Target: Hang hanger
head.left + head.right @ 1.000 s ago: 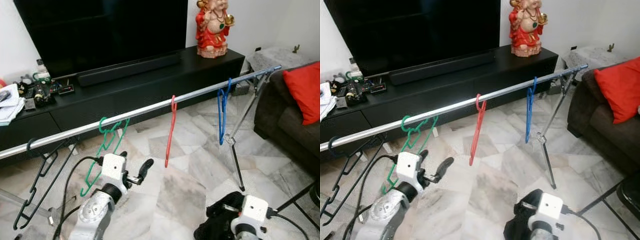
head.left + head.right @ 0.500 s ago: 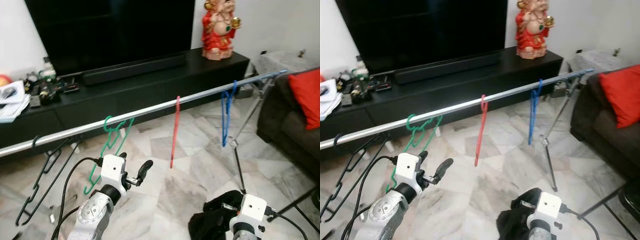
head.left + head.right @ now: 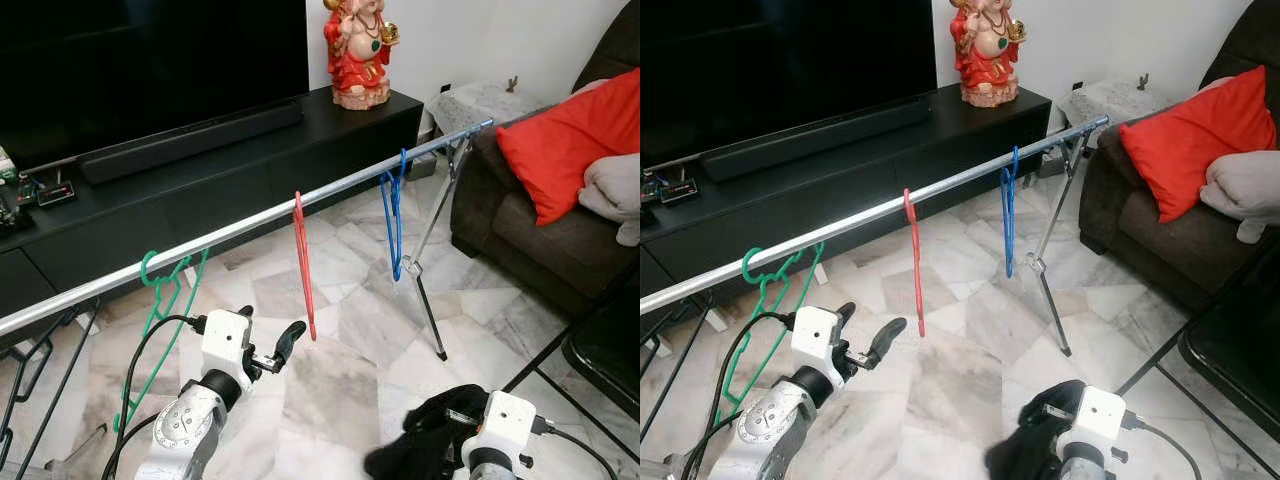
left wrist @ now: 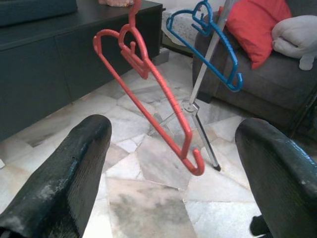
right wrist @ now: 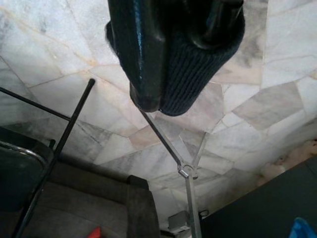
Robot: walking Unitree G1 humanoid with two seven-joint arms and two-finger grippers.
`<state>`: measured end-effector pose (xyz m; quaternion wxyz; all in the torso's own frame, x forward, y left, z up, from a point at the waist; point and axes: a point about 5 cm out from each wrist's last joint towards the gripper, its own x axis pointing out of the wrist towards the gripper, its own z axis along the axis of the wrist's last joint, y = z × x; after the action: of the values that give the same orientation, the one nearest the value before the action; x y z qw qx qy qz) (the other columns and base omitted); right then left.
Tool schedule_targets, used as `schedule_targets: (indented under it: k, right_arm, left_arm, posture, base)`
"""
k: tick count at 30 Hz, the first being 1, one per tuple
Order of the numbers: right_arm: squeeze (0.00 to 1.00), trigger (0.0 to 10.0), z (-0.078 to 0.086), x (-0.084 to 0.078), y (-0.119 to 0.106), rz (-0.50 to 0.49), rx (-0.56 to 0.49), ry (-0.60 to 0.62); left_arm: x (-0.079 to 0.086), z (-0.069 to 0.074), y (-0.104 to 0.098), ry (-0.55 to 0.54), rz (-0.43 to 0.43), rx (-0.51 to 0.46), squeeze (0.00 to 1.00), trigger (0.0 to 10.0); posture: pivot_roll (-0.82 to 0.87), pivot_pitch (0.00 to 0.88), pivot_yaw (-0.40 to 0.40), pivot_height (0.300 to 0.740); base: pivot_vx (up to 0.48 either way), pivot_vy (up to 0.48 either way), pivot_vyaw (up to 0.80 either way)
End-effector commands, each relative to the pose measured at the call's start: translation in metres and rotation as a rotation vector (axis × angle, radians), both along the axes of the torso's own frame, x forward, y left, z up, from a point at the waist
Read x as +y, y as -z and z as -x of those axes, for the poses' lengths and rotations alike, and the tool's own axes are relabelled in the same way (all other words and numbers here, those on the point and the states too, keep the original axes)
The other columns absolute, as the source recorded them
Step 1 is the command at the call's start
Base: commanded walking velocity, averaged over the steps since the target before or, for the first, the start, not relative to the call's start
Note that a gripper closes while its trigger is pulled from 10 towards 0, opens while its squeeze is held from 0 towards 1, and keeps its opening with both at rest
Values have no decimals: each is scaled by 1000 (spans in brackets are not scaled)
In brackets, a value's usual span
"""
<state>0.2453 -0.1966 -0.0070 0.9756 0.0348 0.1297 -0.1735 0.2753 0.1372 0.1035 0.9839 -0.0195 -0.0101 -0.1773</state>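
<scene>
The red hanger [image 3: 302, 263] hangs by its hook from the silver rail [image 3: 240, 228], just ahead of the left jaws [image 3: 272, 349] and slightly above them; in the left wrist view it [image 4: 148, 94] dangles framed between the two black fingers [image 4: 64, 176], apart from both. Those jaws are spread wide with nothing between them. The left arm is raised from the lower left, its white wrist block level and the fingers aimed forward toward the rail.

Beyond the red hanger, further along the rail toward the right, a blue hanger [image 3: 394, 212] hangs near the rail's tripod stand [image 3: 425, 290]. To the left of the left jaws a green hanger [image 3: 160, 310] hangs from the same rail.

The right jaws [image 3: 425, 460] are low, at the bottom of the head views, pressed onto a dark knitted cloth [image 5: 193, 64] that wraps around the fingers in the right wrist view. That arm points down at the marble floor [image 3: 340, 380].

Behind the rail stands a long black counter [image 3: 200, 190] carrying a soundbar [image 3: 190, 140], a large dark television [image 3: 150, 60] and a red and gold figurine [image 3: 358, 50]. Right of the right jaws a dark sofa [image 3: 520, 230] holds a red cushion [image 3: 570, 140].
</scene>
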Motion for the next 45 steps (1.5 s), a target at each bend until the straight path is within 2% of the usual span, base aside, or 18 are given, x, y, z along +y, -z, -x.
schedule_targets:
  k: [1,35,39,45]
  right_arm:
    - [0,10000,-2,2,-3,3,-27,-7]
    - [0,10000,-4,5,-5,-14,-48,-15]
    - [0,10000,-4,5,-5,-13,-48,-16]
    - [0,10000,-4,5,-4,-13,-44,-16]
  left_arm:
    - [2,0,1,-6,-9,9,0,10000]
    - [1,1,0,2,-10,5,0,10000]
    - [1,1,1,6,-7,8,0,10000]
    - [0,4,6,40,3,60,0,10000]
  posture:
    - [62,61,53,740]
    - [65,53,55,740]
    - [65,53,55,740]
    - [66,49,55,740]
  base:
    - [244,0,0]
    - [280,0,-81]
    - [0,0,0]
    - [0,0,0]
